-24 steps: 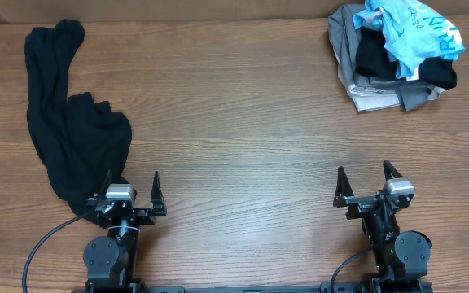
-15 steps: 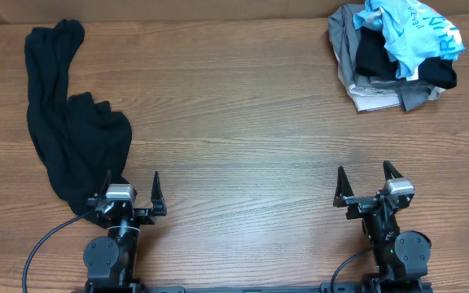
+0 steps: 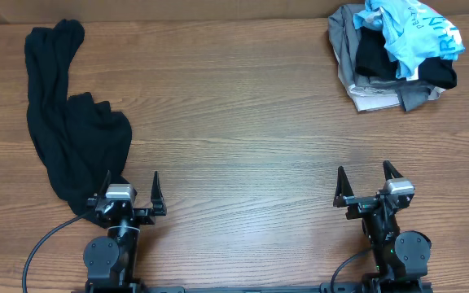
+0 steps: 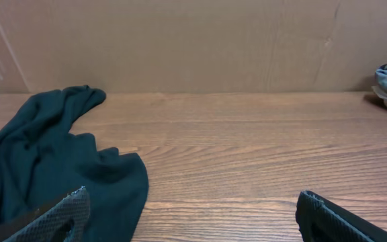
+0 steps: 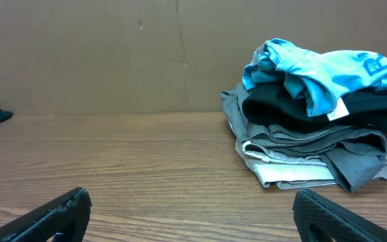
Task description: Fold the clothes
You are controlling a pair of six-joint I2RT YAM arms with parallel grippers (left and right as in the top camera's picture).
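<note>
Overhead: only part of the table [image 3: 243, 122] is in sight. The black T-shirt [image 3: 67, 122] lies on the left side as a long crumpled strip. It runs from the far-left corner toward the near edge, narrow at the far end and wider and bunched through the middle. Sleeves and neckline cannot be made out in the bunching.

The shirt's near end reaches the left gripper [image 3: 130, 177]. That gripper's left finger overlaps the cloth's edge from above; I cannot tell whether they touch. The right gripper [image 3: 363, 169] sits near-right, well apart from the shirt. Both grippers are spread wide, with nothing between the fingers of either.

A heap of clothes [image 3: 381, 77] sits at the far-right corner: grey pieces underneath, a black layer, and a light blue printed garment [image 3: 418, 32] on top.

Left wrist: this view adds a brown cardboard wall [image 4: 180, 40] behind the table's far edge. It also shows the shirt's relief, with soft rolled folds and a rounded lobe at the far end. The fabric reads dark, slightly greenish here. One of the fingers [image 4: 56, 216] stands in front of the near fold. Only a sliver of the heap shows at the right edge.

Right wrist: the heap appears side-on as stacked layers, with the blue piece draped over the black. The shirt is only a dark tip at the far-left edge.
</note>
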